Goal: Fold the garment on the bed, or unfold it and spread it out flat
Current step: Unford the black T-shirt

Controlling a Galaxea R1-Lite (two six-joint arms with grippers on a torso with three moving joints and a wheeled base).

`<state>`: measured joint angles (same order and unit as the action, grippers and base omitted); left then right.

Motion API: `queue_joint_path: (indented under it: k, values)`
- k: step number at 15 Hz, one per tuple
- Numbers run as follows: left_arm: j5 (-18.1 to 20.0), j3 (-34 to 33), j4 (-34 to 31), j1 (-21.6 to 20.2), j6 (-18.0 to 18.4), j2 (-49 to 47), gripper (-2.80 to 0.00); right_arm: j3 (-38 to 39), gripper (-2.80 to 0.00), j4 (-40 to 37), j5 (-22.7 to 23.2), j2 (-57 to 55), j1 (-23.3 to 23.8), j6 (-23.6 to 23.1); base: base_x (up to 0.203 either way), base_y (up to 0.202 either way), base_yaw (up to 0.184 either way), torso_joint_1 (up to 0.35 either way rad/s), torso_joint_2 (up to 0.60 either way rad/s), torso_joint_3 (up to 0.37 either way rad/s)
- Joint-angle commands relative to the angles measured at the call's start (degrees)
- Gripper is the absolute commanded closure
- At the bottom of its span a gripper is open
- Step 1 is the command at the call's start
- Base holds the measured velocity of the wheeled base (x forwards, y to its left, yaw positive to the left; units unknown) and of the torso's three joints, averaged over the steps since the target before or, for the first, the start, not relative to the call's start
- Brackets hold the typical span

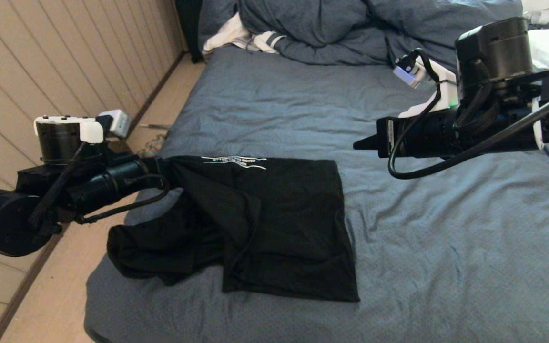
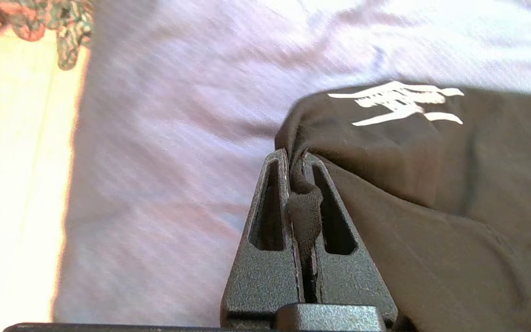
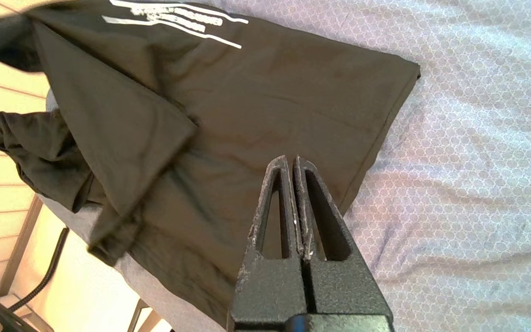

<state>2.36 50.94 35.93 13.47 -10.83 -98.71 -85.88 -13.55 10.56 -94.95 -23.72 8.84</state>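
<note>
Where the blue-grey sheet runs along the left side of the bed [image 1: 446,247], the black T-shirt [image 1: 284,228] lies partly folded. Its right part is flat and smooth. Its left part is bunched up, and a loose clump hangs over the bed's left edge. White lettering [image 1: 234,161] shows near the far edge of the shirt, but the words are too small to read.

The left gripper [image 2: 297,159] is at the shirt's far left corner. Its two fingers are pressed together on a pinch of black cloth, and the cloth is squeezed up between them. The shirt's corner is pulled tight from that spot.

The right gripper [image 1: 362,143] hangs in the air over the bed, just past the shirt's right side. Its fingers [image 3: 274,203] are pressed together with nothing in them. It does not touch the shirt.

At the far end of the bed a bunched blue-grey duvet [image 1: 331,28] is piled up. A white cloth with dark stripes [image 1: 241,38] pokes out beside it. To the left of the bed is a pale wooden floor [image 1: 55,295], and a wall of slanted boards [image 1: 41,62].
</note>
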Motion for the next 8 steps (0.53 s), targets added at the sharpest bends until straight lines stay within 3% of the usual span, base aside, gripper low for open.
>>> queue_joint_path:
  k: [1,5,8]
  values:
    - [2.0,0.5,0.3,-3.9,-0.1,-1.4,0.0,-0.1,0.0,-0.1,0.1,-0.3,0.0,0.0,0.0,0.0,0.0,0.0,0.0,0.0]
    - [6.8,0.8,3.4,-9.0,0.4,-6.3,0.0,-0.1,0.0,-0.1,0.1,-0.2,0.0,0.0,0.0,0.0,0.0,0.0,0.0,0.0]
    - [8.3,2.6,6.6,-10.1,1.1,-11.6,0.0,0.0,0.0,-0.1,0.1,-0.3,0.0,0.0,0.0,0.0,0.0,0.0,0.0,0.0]
